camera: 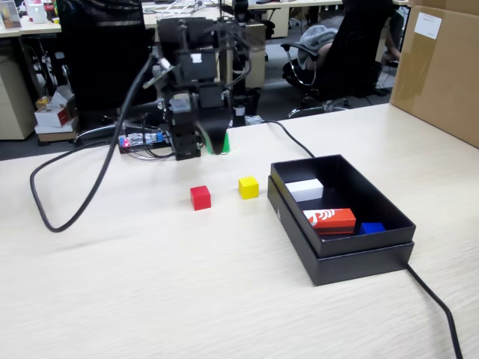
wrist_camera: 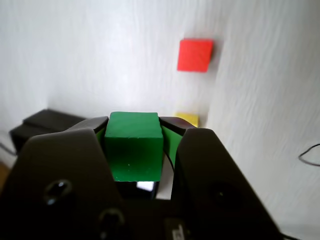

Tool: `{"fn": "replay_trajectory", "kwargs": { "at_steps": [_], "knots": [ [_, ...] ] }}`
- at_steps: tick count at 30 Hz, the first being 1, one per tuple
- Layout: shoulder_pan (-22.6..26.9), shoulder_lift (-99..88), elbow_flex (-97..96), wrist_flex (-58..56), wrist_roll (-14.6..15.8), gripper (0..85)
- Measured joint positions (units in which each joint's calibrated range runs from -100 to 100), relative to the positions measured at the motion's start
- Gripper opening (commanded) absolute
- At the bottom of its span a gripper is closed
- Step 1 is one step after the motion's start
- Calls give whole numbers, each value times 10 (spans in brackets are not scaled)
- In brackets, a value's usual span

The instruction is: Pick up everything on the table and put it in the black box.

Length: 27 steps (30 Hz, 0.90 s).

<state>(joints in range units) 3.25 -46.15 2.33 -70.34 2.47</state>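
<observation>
Gripper (wrist_camera: 134, 150) jaws are pinched on the green cube (wrist_camera: 134, 145), which in the wrist view sits squarely between them with its top face proud of the tips; in the fixed view the gripper (camera: 213, 142) is low near the arm's base, behind the red and yellow cubes, and only a sliver of green (camera: 223, 143) shows beneath it, so I cannot tell whether the cube is off the table (camera: 150, 284). From left to right, the red cube (camera: 200, 197) and then the yellow cube (camera: 248, 187) lie on the table, apart from each other, in front of the gripper. That is the main hazard: a low carry toward the box could knock one of them, pushing it away or jarring the green cube loose. Further right, the box's near wall stands up from the table, so a carry that stays low could catch the rim and shift the box. Inside it already lie a white block (camera: 304, 189), an orange-red block (camera: 330, 219) and a blue piece (camera: 372, 228), and a release over them might let the cube bounce out.
</observation>
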Motion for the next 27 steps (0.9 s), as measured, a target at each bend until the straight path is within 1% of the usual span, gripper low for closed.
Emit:
{"fn": "replay_trajectory", "kwargs": {
  "at_steps": [1,2,3,4,5,6,7,13,20,21,27],
  "knots": [
    [34,17,50,2,23,45],
    [34,17,51,2,23,45],
    [56,57,89,2,30,52],
    [69,137,173,6,29,52],
    [69,139,173,6,29,52],
    [84,214,236,2,35,52],
    [84,217,241,5,35,52],
    [115,403,372,2,53,53],
    [127,549,380,9,63,56],
    [128,592,378,33,63,114],
    [126,647,385,39,63,118]
  ]
}}
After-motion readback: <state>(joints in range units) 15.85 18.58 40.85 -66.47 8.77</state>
